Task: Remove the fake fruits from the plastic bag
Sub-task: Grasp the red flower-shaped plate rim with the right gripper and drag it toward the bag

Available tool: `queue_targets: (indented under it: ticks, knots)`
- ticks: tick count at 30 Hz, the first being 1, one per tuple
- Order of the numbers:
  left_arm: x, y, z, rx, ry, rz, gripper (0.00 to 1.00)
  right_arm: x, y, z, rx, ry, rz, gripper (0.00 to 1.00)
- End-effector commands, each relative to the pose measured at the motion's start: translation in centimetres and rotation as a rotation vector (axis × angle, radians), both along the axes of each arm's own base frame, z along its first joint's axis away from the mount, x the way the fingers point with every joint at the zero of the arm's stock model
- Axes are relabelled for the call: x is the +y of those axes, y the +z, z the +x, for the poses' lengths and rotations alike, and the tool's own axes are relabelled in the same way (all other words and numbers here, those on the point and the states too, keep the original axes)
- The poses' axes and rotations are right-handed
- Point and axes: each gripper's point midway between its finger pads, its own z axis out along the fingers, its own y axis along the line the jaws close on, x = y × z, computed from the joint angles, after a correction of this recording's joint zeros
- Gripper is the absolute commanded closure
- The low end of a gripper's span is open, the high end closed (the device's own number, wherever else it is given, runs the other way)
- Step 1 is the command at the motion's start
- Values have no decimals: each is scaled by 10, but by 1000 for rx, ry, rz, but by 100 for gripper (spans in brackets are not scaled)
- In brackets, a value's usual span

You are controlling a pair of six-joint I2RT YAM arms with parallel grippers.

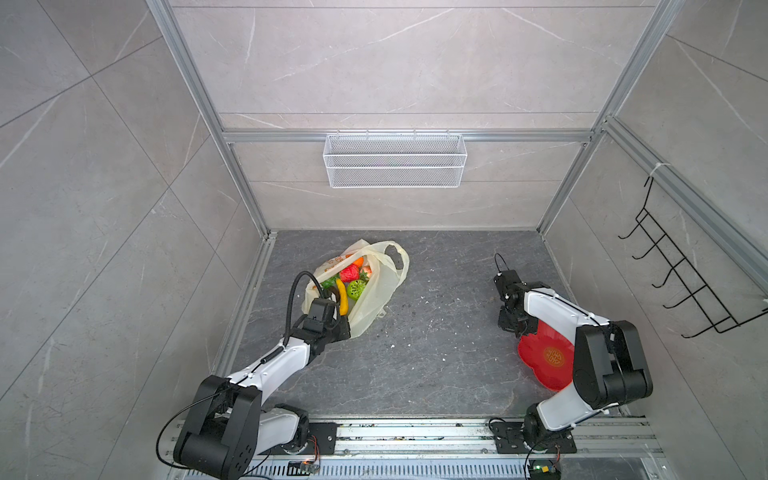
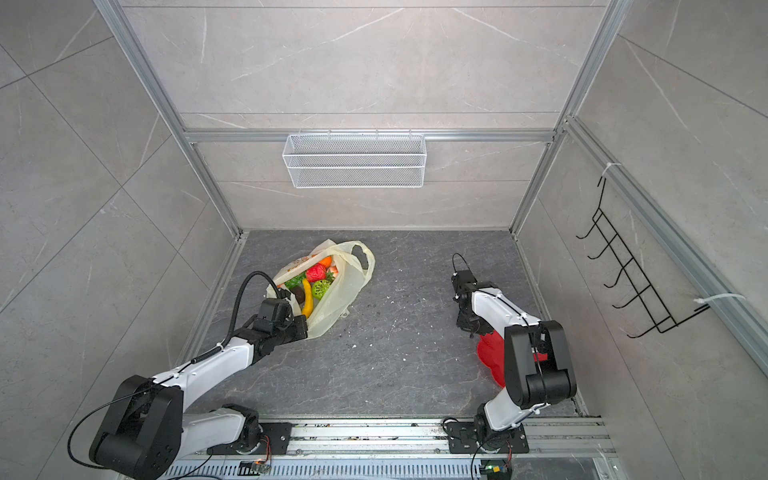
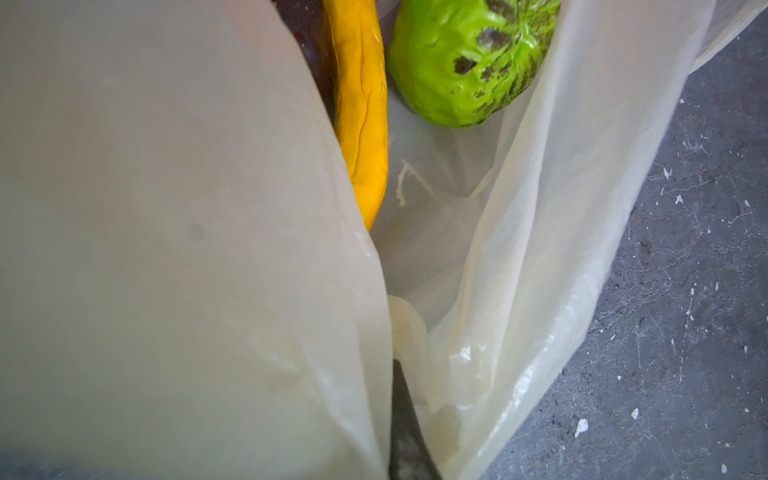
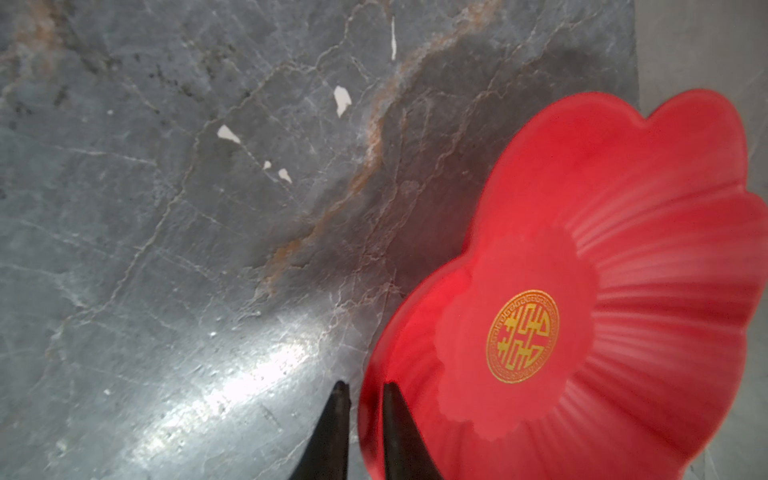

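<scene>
Two pincers stood low over the grey tabletop [image 1: 415, 357]. In both top views the plastic bag [image 1: 374, 299] lay toward 10 o'clock from the tabletop's middle, with its mouth spread upward and its loop handles at its 1 o'clock end. The left pincer [image 1: 344, 324] sat at the bag's 7 o'clock end, pressed together on the bag's film. In the left wrist view that film draped over one finger and ran down beside the other, dark finger [image 3: 401, 419].

The fake fruits [image 1: 349, 278] all lay inside the bag, at about 12 to 1 o'clock from the left pincer. A yellow banana [image 1: 341, 297] was nearest it, with a green bumpy ball [image 1: 356, 289] just beside the banana. A red strawberry [image 1: 349, 272] and an orange piece [image 1: 358, 262] lay farther toward the handles.

The right pincer [image 4: 365, 388] stood well apart from the bag, toward 3 o'clock of it, at the rim of a red plate [image 4: 623, 249]. Its tips were a narrow gap apart with the rim showing in the gap; whether they pinched it could not be told. The plate's face showed only a gold emblem. A white wire basket [image 1: 395, 160] hung on the wall at 12 o'clock.
</scene>
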Motion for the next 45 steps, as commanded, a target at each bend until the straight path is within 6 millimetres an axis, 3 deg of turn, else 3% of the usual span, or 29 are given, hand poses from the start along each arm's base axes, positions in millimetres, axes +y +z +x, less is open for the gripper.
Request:
queue_targets:
  ticks: [1, 12, 16, 21, 33, 39, 45]
  knots:
    - [-1, 11, 8, -40, -10, 15, 98, 1, 1, 3, 6, 7, -33, 81]
    - [1, 14, 7, -64, -3, 16, 98, 8, 1, 6, 7, 39, -39, 90]
    - [2, 16, 7, -75, 2, 18, 98, 18, 9, 7, -20, 77, -53, 93]
    - [2, 18, 7, -90, 2, 10, 100, 87, 9, 12, -57, 221, 142, 92]
    - [-1, 25, 6, -132, -11, -18, 100, 238, 34, -9, -70, 546, 204, 91]
    - [-1, 25, 7, -136, -12, -19, 100, 293, 26, -35, -29, 673, 230, 91]
    - [-1, 26, 6, -141, -11, -19, 100, 322, 21, -62, 9, 782, 214, 91]
